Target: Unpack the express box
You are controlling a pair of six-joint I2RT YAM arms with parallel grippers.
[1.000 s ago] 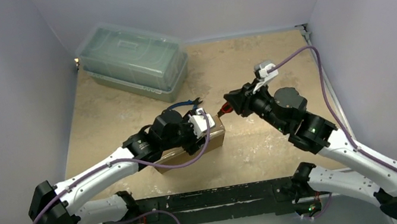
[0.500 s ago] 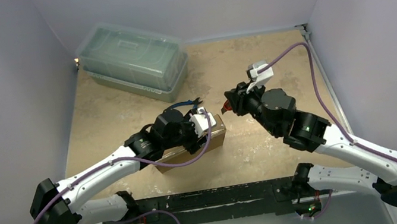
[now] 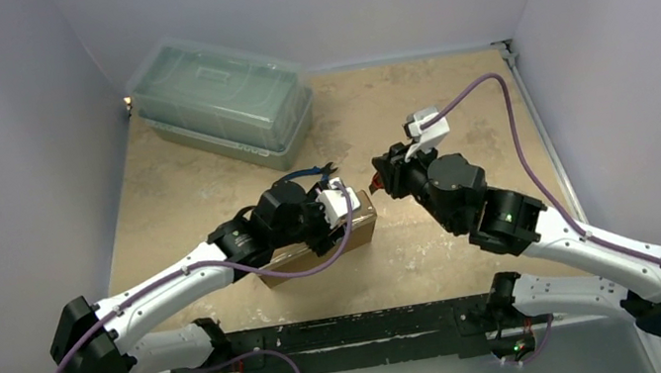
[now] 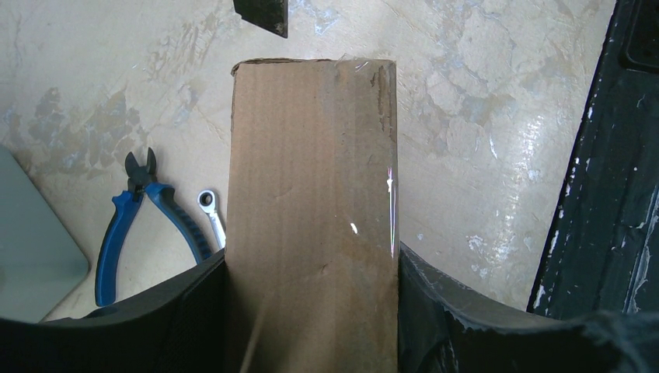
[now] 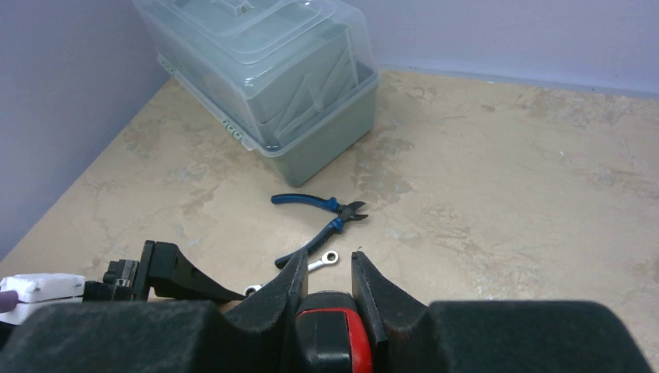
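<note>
The express box (image 3: 365, 224) is a plain brown cardboard box lying closed on the table; it fills the middle of the left wrist view (image 4: 311, 171). My left gripper (image 3: 320, 222) is shut on the box, one finger on each long side (image 4: 203, 287). My right gripper (image 3: 383, 176) hovers just past the box's far right end. It is shut on a red and black hand tool (image 5: 332, 334), whose dark tip (image 3: 373, 183) points toward the box. The tool's working end shows at the top of the left wrist view.
A large translucent grey-green lidded container (image 3: 223, 103) stands at the back left. Blue-handled cutting pliers (image 5: 322, 203) and a small wrench (image 5: 322, 260) lie on the table behind the box. A black rail (image 3: 349, 329) runs along the near edge.
My right arm has turned the held tool a little, almost in place. My left gripper and the box have stayed put.
</note>
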